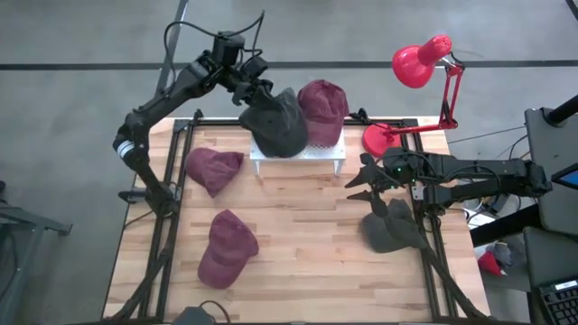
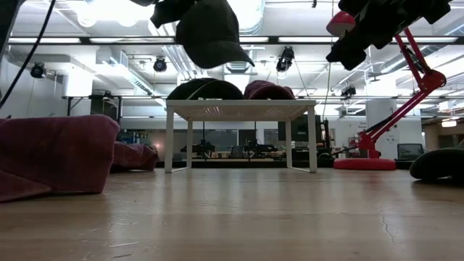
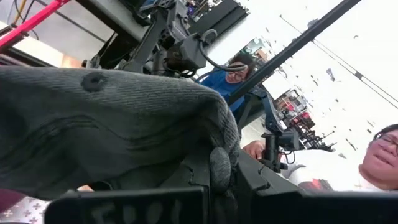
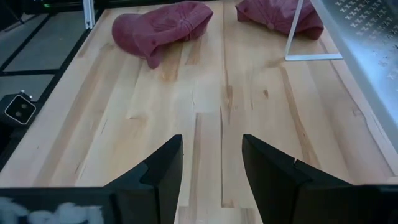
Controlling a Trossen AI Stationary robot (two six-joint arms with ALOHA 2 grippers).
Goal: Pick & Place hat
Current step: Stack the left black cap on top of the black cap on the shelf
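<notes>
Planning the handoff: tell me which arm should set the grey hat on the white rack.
Left. The left gripper is shut on the grey hat, holding it above the white rack. The right gripper is open and empty over bare table, beside the rack.

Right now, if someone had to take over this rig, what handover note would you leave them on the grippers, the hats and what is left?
Left gripper: shut on a dark grey hat, held in the air over the white rack at the table's far edge.
Right gripper: open and empty, raised above the table near the rack's right end.
Hats: one maroon hat already sits on the rack. Two maroon hats lie on the table's left half, and another dark grey hat lies at the right edge.
Done: one hat racked, a second about to be placed.
Left: set the held hat down, then collect the three on the table.
</notes>
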